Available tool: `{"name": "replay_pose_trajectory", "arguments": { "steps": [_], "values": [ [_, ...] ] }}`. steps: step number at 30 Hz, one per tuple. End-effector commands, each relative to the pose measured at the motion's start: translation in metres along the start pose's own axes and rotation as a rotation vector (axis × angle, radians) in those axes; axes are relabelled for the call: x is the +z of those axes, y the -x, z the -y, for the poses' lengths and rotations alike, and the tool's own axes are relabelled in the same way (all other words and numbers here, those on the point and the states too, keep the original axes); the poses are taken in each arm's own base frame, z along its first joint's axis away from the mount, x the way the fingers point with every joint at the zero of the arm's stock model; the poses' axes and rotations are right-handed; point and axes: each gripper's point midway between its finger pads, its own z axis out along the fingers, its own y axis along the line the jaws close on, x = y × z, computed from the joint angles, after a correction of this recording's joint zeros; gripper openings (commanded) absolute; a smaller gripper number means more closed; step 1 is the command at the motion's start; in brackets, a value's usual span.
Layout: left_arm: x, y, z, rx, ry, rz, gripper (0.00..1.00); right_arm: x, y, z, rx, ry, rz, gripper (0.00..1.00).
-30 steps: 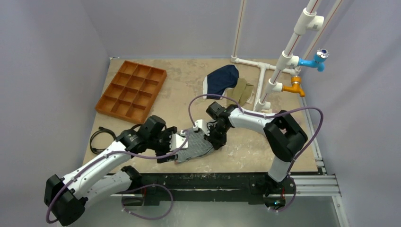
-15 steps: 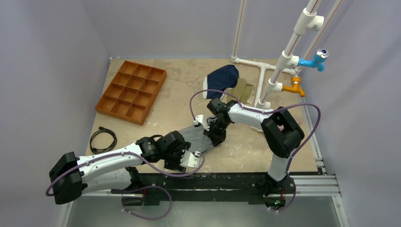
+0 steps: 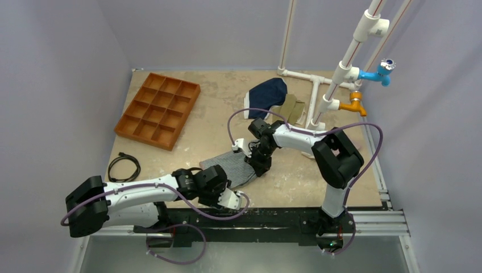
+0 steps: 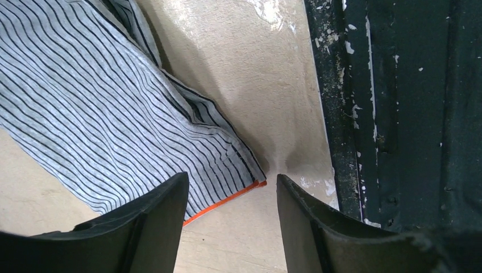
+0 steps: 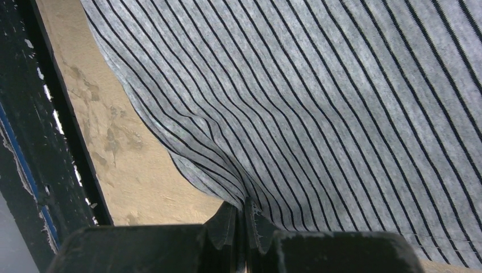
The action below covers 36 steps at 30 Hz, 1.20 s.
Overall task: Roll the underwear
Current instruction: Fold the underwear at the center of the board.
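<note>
Two wrist views show what the top hides: right tool pinches the underwear, left tool gapes empty

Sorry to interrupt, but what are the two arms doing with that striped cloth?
They are working on rolling the underwear, which lies mostly flat on the table, not yet rolled. The right gripper is shut on a pinch of its edge. The left gripper hangs open over its orange-trimmed corner, holding nothing.
</note>
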Motion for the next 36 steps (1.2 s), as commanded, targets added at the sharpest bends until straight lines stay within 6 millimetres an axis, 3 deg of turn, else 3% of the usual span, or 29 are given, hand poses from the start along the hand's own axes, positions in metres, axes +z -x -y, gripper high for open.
{"name": "replay_pose_trajectory", "arguments": {
  "steps": [1,13,23,36],
  "values": [
    [0.006,0.000,-0.004,0.023,0.021,-0.010,0.56,-0.006,0.010,0.001,-0.008,-0.004,0.023,0.00],
    [0.013,-0.007,0.000,0.014,0.007,-0.039,0.39,-0.005,0.006,-0.001,-0.006,0.003,0.016,0.00],
    [0.016,-0.013,0.008,-0.037,-0.001,-0.049,0.00,-0.011,-0.001,-0.011,-0.002,0.005,0.013,0.00],
    [-0.006,0.002,0.020,-0.105,-0.028,0.060,0.00,-0.028,-0.025,-0.056,-0.045,0.116,0.015,0.00]
  ]
}}
